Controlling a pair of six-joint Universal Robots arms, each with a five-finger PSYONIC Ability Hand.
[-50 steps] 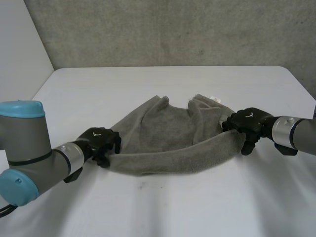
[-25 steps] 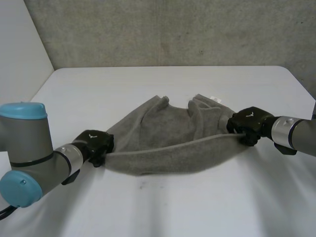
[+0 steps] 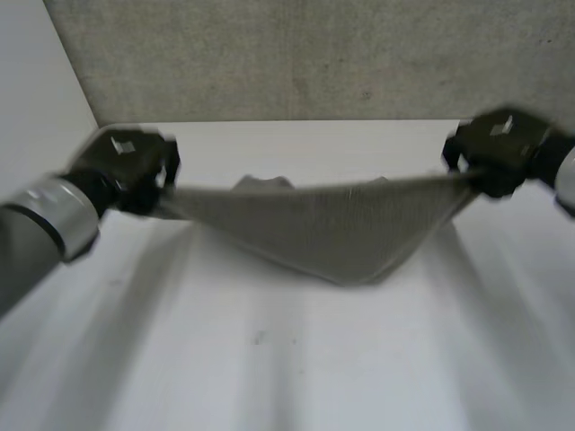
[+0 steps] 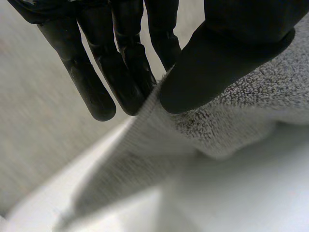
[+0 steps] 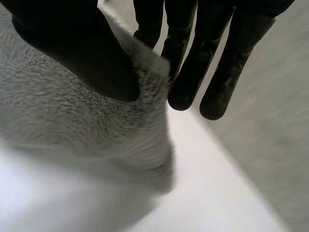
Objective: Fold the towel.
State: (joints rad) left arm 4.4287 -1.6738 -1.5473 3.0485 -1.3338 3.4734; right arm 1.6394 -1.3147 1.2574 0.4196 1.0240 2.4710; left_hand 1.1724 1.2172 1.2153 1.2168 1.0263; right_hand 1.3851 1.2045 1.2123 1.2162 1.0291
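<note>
Above the table [image 3: 269, 359], left hand [image 3: 126, 166] and right hand [image 3: 499, 148] pinch the towel [image 3: 332, 229] taut; level hands and even tension should fold it cleanly.

Head view behind, looking down, wrist views close along fingers [image 4: 126, 67], apparently sharing towel [image 3: 332, 229].

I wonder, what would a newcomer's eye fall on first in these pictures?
First, the grey terry towel, stretched across the middle of the head view with its top edge straight and its belly sagging toward the white table. Next, the two black hands: the left hand pinches one end of that edge and the right hand the other, with the thumb pressing the cloth against the fingers in each wrist view.
</note>
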